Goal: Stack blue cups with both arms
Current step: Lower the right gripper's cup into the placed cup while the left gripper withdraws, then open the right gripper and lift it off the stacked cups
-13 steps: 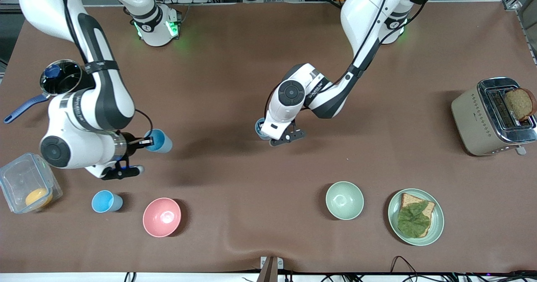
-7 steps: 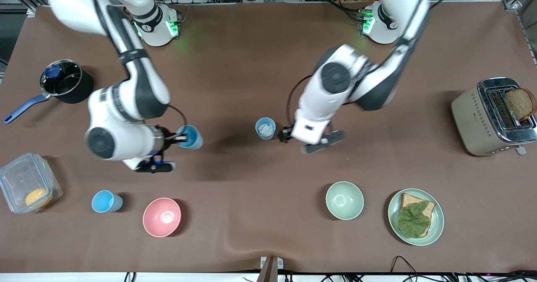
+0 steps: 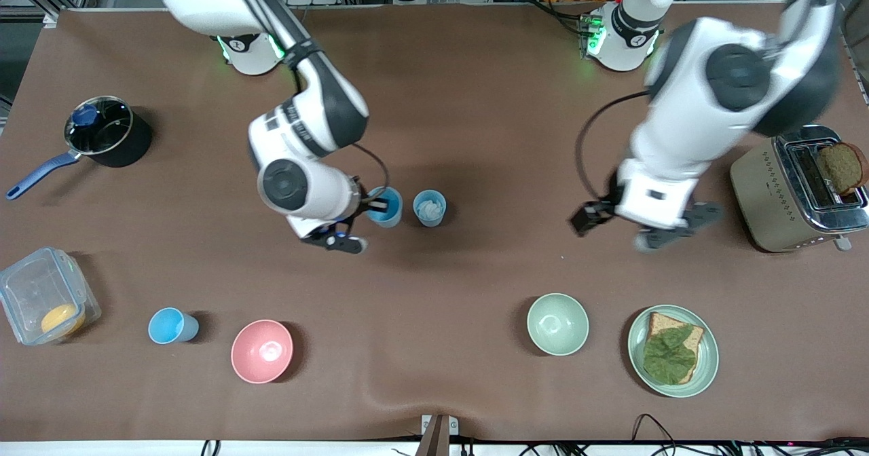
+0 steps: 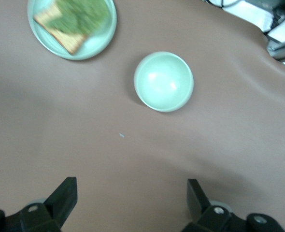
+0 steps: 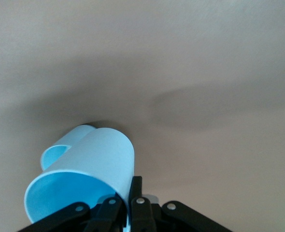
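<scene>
Fingers of the right gripper [image 3: 375, 205] are seen pinched on the rim of a sky-blue cup [image 3: 385, 207], which is held in the air just beside the greyer-blue cup [image 3: 430, 207]. That second cup stands upright near the middle of the table [image 3: 475, 89], and a white lump [image 3: 429, 209] is seen inside it. In the right wrist view the held cup [image 5: 84, 186] is shown tilted, with the rim of the other cup [image 5: 67, 147] visible just past it.

A third blue cup [image 3: 172, 326] stands near the right arm's end of the table, close to the front edge, between a clear container [image 3: 42, 305] and a pink bowl [image 3: 262, 351]. A black pot [image 3: 107, 130] is set farther from the front camera than the container.

The left gripper [image 3: 641, 226] is held high over bare table near a toaster [image 3: 798, 188], with its fingers [image 4: 61, 198] spread wide and nothing between them. A pale green bowl [image 3: 557, 324] and a plate [image 3: 672, 351] with bread and a leaf are seen below it, close to the front edge.

A broad stretch of bare brown surface lies between the two grippers, and more is seen between the cups and the arm bases.
</scene>
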{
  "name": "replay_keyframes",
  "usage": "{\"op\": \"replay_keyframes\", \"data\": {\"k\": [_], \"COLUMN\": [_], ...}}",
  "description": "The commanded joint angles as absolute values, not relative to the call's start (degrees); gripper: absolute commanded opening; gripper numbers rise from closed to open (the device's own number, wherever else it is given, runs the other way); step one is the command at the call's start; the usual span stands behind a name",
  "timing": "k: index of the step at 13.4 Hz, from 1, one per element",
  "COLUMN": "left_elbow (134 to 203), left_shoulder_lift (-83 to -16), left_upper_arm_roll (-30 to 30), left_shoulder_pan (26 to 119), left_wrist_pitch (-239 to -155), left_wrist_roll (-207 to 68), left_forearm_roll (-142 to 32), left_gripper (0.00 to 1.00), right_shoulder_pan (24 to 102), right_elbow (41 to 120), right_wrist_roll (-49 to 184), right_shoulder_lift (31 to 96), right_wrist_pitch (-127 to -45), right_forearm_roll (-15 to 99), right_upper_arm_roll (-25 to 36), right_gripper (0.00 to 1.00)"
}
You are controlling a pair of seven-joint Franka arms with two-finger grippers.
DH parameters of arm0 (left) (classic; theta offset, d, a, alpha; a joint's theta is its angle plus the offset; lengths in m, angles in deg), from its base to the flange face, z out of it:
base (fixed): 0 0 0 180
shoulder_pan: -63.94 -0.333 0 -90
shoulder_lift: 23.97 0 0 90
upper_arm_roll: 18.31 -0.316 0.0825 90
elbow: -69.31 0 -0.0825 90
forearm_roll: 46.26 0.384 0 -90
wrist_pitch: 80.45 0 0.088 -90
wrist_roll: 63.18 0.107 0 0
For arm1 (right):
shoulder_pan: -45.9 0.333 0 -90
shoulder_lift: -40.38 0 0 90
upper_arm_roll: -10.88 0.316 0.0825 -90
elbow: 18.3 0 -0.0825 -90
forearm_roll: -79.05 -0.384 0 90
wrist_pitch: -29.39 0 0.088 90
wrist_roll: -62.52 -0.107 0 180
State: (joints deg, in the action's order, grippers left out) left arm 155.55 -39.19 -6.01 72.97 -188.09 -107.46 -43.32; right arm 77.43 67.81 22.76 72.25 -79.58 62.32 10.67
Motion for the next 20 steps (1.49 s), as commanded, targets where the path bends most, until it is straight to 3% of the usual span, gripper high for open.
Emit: {"op": "replay_keyframes", "data": {"k": [1,5,13,14,15,16,20], "left_elbow": [157.02,156.41,156.05,156.49,156.84,156.59,157.45], "left_shoulder_lift": [-34.26,-30.22,-23.27,-22.39,-22.04,-22.12,-20.02], "left_upper_arm_roll": [-4.69,-4.51,-17.42,-18.13,-19.0,-20.14,-21.21], "left_shoulder_pan": [66.52,62.09,67.18,67.19,67.19,67.36,67.72], "left_wrist_pitch": [-183.82,-176.98,-163.34,-162.98,-162.98,-163.24,-162.81], "left_wrist_roll": [-99.26,-85.01,-70.49,-68.56,-67.24,-66.62,-66.43], "left_forearm_roll": [-43.35,-43.62,-43.88,-43.88,-43.88,-44.06,-45.03], "left_gripper": [1.0,1.0,1.0,1.0,1.0,1.0,1.0], "right_shoulder_pan": [79.82,83.34,83.52,83.43,83.17,83.08,82.12], "right_elbow": [64.76,64.41,64.67,64.67,64.76,64.84,64.58], "right_wrist_roll": [17.18,13.65,13.74,13.91,13.65,13.65,15.4], "right_shoulder_lift": [75.18,76.5,77.38,77.64,77.73,77.64,76.51], "right_wrist_pitch": [-81.44,-84.08,-83.99,-83.82,-83.73,-83.55,-83.2], "right_forearm_roll": [61.21,58.49,57.61,56.22,55.33,55.32,56.29], "right_upper_arm_roll": [10.08,10.0,10.0,10.0,10.0,10.0,9.3], "right_gripper": [0.0,0.0,0.0,0.33,0.89,1.0,1.0]}}
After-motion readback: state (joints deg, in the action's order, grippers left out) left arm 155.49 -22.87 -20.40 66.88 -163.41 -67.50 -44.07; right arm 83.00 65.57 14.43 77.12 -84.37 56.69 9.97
